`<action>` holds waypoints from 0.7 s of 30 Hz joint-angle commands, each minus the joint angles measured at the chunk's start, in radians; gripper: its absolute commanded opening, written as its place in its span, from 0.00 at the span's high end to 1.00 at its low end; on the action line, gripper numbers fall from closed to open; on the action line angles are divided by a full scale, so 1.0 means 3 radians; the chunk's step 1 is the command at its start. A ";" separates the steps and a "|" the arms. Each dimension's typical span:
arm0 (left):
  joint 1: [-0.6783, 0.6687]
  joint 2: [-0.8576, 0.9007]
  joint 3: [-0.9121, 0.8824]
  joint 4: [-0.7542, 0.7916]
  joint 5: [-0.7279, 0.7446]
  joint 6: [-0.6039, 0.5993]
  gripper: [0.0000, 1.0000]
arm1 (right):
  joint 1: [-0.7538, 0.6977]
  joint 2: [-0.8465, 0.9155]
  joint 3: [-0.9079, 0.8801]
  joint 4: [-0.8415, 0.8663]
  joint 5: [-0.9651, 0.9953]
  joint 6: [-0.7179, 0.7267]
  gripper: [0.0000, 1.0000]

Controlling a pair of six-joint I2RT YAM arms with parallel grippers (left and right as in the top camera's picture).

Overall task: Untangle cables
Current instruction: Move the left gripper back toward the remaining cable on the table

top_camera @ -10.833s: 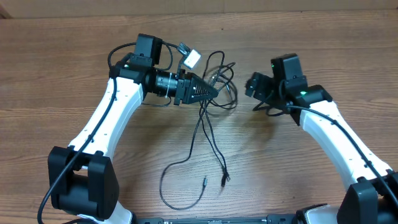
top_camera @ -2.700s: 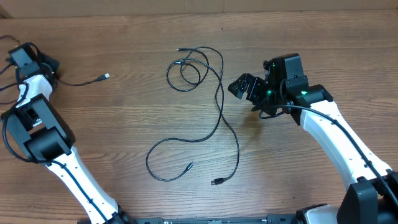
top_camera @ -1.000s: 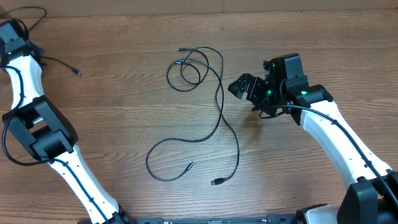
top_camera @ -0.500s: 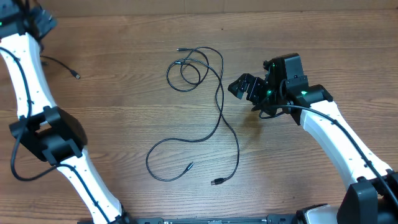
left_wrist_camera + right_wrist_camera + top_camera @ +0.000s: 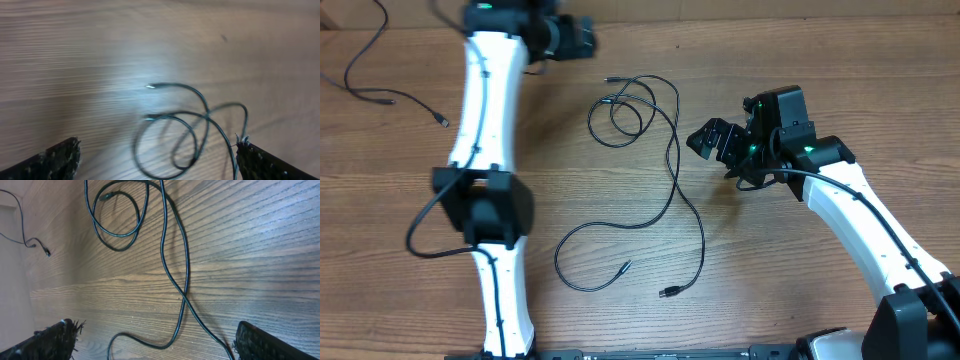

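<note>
Two thin black cables (image 5: 672, 170) lie crossed on the wooden table. Their loops (image 5: 620, 108) overlap at the top and the plug ends (image 5: 669, 292) trail toward the near edge. My left gripper (image 5: 575, 38) hovers open at the top, just left of the loops. The left wrist view is blurred: the loops (image 5: 192, 127) lie ahead of the open left gripper (image 5: 157, 145). My right gripper (image 5: 708, 138) hangs open to the right of the strands. In the right wrist view the strands (image 5: 175, 275) run between the wide-set fingers of the right gripper (image 5: 155, 330), not held.
Another thin black cable (image 5: 425, 108) lies apart at the far left of the table, also seen as a thin cable (image 5: 30, 242) in the right wrist view. The left arm (image 5: 485, 150) stretches up the left-centre of the table.
The left arm has swung from the far left corner to the top centre, beside the cable loops. The right arm has moved little, but the cables now lie differently.
</note>
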 commanded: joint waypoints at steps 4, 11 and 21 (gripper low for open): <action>-0.0490 0.0312 -0.0025 -0.0004 -0.0467 0.0245 0.00 | 0.0015 0.0010 0.0015 0.0013 0.0024 -0.0001 0.00; -0.0720 0.0627 -0.0028 -0.0178 -0.0472 0.0088 0.01 | 0.0015 0.0010 0.0015 0.0013 0.0025 -0.0001 0.00; -0.0729 0.0907 -0.0032 -0.0454 -0.0469 -0.0404 0.32 | 0.0015 0.0010 0.0015 0.0013 0.0025 -0.0001 0.00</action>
